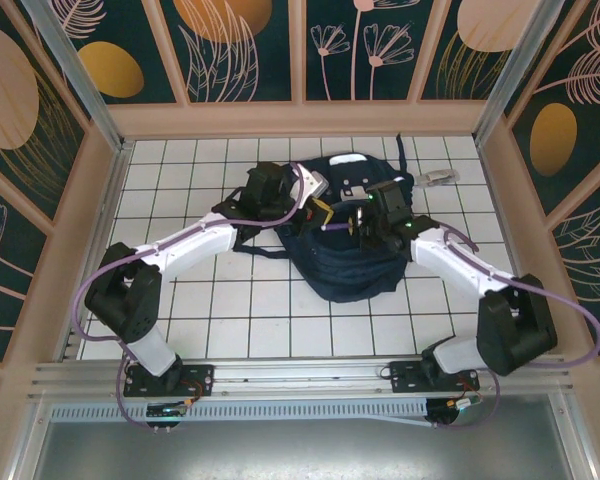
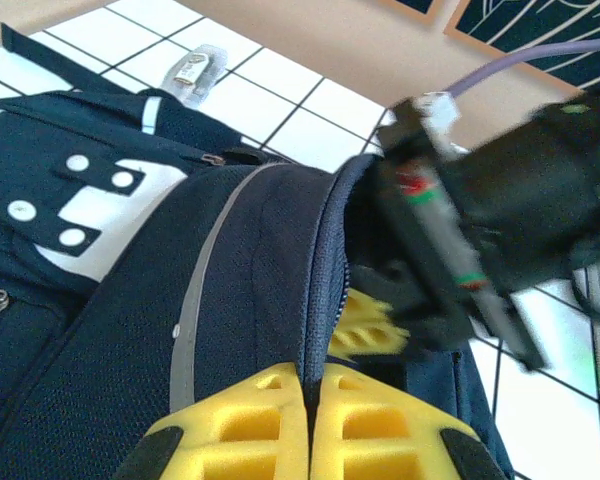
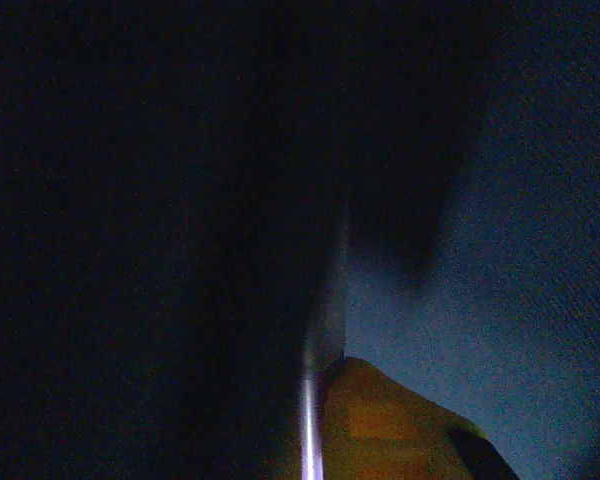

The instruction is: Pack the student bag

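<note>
The student bag (image 1: pixel 345 265) is a navy backpack lying in the middle of the tiled table, with white buckle patches (image 2: pixel 100 205). My left gripper (image 1: pixel 323 208) (image 2: pixel 308 375) is shut on the bag's zippered opening edge, its yellow fingers (image 2: pixel 240 425) pinching the fabric. My right gripper (image 1: pixel 360 226) (image 2: pixel 368 325) reaches into that opening from the right. In the right wrist view it (image 3: pixel 318 375) sits deep in the dark bag interior (image 3: pixel 500 250), shut on a thin lilac stick (image 3: pixel 308 430) (image 1: pixel 335 227) that points inward.
A small clear packet with a metal piece (image 1: pixel 435 178) (image 2: pixel 192 68) lies on the tiles beyond the bag. Dark straps (image 1: pixel 405 160) trail toward the back wall. Wooden walls (image 1: pixel 300 118) ring the white tiled table (image 1: pixel 230 310).
</note>
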Controlling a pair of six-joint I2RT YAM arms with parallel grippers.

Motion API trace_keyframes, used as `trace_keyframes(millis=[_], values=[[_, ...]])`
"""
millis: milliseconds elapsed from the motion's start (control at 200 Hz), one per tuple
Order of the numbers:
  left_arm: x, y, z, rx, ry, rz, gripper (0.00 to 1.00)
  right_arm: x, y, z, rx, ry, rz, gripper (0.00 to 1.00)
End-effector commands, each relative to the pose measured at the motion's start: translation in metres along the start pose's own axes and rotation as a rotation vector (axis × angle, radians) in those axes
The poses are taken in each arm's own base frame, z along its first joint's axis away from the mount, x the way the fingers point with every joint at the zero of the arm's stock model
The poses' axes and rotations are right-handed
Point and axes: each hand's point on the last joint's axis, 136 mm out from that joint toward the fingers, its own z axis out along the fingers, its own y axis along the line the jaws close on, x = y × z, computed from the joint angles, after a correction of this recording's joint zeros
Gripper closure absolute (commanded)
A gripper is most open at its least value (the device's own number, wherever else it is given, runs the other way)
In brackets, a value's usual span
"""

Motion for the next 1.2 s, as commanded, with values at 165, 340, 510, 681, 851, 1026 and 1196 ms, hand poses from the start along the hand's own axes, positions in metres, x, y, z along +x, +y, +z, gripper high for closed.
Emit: trace_keyframes(millis=[165, 340, 510, 681, 851, 1026, 1196], values=[[-0.047, -0.036, -0.019, 0.096, -0.153, 0.080, 1.00, -0.024, 0.039, 0.015, -0.106, -0.099, -0.057, 0.63], [-0.039, -0.026, -0.016, 0.042, -0.138, 0.082, 1.00, -0.028, 0.029, -0.007, -0.087, -0.114, -0.108, 0.33], [-0.018, -0.015, -0.005, 0.019, -0.064, 0.116, 1.00, -0.051, 0.001, -0.045, -0.048, -0.159, -0.125, 0.33], [0.004, -0.010, 0.002, 0.023, 0.008, 0.147, 1.00, -0.091, -0.019, -0.084, 0.010, -0.248, -0.214, 0.32], [0.031, 0.002, 0.008, -0.011, 0.100, 0.184, 1.00, -0.138, -0.021, -0.094, 0.078, -0.282, -0.377, 0.28], [0.041, -0.011, 0.008, 0.070, 0.117, 0.183, 1.00, -0.132, -0.005, -0.054, 0.053, -0.046, -0.602, 0.24], [0.052, -0.012, 0.006, 0.069, 0.122, 0.144, 1.00, -0.128, 0.007, -0.016, -0.008, 0.065, -0.725, 0.31]])
